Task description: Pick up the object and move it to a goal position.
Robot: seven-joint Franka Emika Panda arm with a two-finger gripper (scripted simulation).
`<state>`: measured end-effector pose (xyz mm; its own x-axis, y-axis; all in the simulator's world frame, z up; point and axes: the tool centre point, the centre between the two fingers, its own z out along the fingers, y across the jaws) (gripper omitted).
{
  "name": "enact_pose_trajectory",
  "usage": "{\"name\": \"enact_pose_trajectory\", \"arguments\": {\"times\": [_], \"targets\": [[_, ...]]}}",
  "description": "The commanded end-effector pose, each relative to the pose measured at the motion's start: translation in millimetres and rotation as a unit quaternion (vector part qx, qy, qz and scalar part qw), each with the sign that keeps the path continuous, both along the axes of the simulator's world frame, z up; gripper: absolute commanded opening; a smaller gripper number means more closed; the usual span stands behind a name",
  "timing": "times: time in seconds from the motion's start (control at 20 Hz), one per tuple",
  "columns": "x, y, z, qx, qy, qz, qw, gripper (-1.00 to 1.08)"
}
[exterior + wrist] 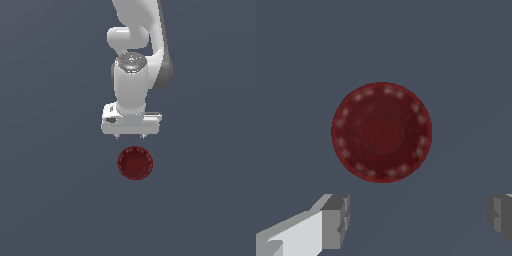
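Observation:
A small dark red round bowl [135, 163] with a scalloped rim lies on the flat grey surface, just below the white gripper [130, 135] in the exterior view. The gripper hangs open, its two short fingertips pointing down and apart from the bowl. In the wrist view the bowl [381, 132] fills the middle of the picture, seen from above. Both grey fingertips [336, 220] show wide apart in that view, with only bare surface between them. The gripper [418, 215] holds nothing.
The white arm [135, 55] reaches in from the top of the exterior view. A plain dark grey surface [50, 200] spreads all around the bowl, with no other objects or edges in sight.

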<state>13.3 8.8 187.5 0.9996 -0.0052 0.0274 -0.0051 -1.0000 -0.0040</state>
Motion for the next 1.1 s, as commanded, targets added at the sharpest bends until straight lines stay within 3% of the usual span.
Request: {"name": "enact_pose_trajectory", "arguments": {"times": [0.0,0.55,0.8,1.05], "targets": [[0.0,0.0,0.0,0.0,0.0,0.0,1.0,0.28],[-5.7,5.9,-7.1,-0.001,0.011,0.004,0.9999,0.28],[-3.9,3.0,-16.3,0.016,0.011,-0.004,0.9998,0.28],[-0.8,-2.8,-32.3,0.047,0.011,-0.021,0.9986,0.28]]}}
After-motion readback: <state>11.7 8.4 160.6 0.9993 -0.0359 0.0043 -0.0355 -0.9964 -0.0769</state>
